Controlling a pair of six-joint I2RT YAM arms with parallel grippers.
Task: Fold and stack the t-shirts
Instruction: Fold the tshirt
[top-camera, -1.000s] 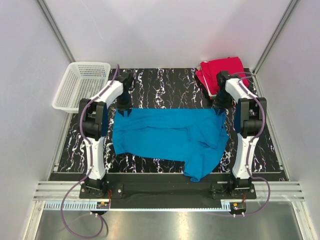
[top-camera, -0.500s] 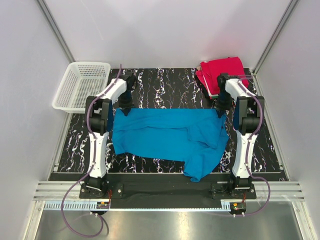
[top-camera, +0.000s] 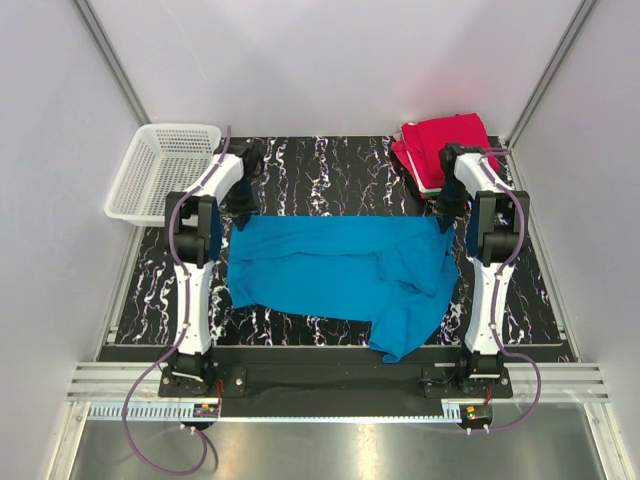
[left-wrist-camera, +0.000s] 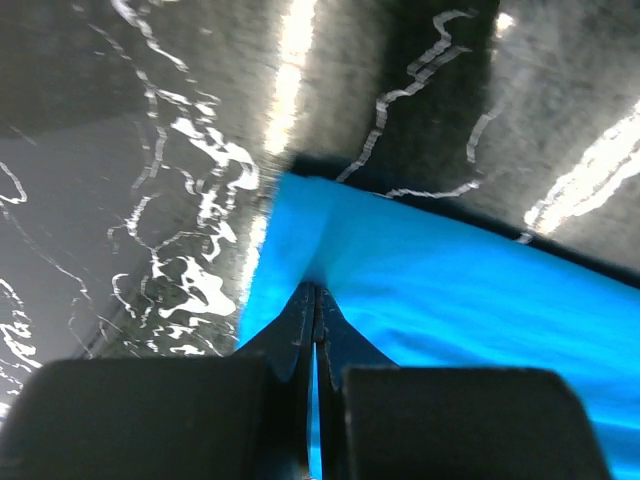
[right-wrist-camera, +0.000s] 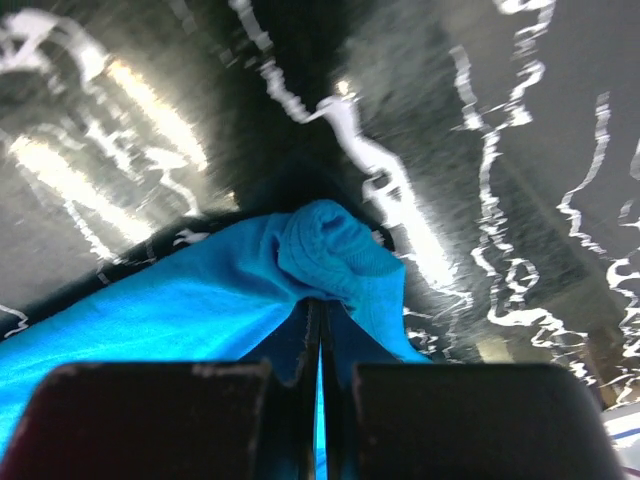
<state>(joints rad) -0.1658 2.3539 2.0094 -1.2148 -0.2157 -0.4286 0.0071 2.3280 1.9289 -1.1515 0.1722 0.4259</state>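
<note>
So the black marbled table (top-camera: 330, 170) is partly taken up by the blue shirt (top-camera: 330, 270). It's spread wide across the middle, with its far edge pulled into a straight line. The right side is bunched up, and a flap trails toward the near edge.

The white basket (top-camera: 165, 170) sits off the far left corner. The red shirt (top-camera: 445, 140) is at the far right corner, just past the right arm, and looks roughly folded.

Left gripper (left-wrist-camera: 315, 298) is pinched tight on the blue shirt's far left corner, with a thin bit of cloth caught between the fingers. Right gripper (right-wrist-camera: 318, 308) is clamped the same way on the far right corner, and there's a lumpy wad of fabric just ahead of its tips.

My guess on handling: it's light, floppy and not fragile, but it'll sag and wrinkle anywhere it isn't held. Corners and seams are the spots to grab. That right-hand bunch probably needs smoothing before any fold comes out clean.
</note>
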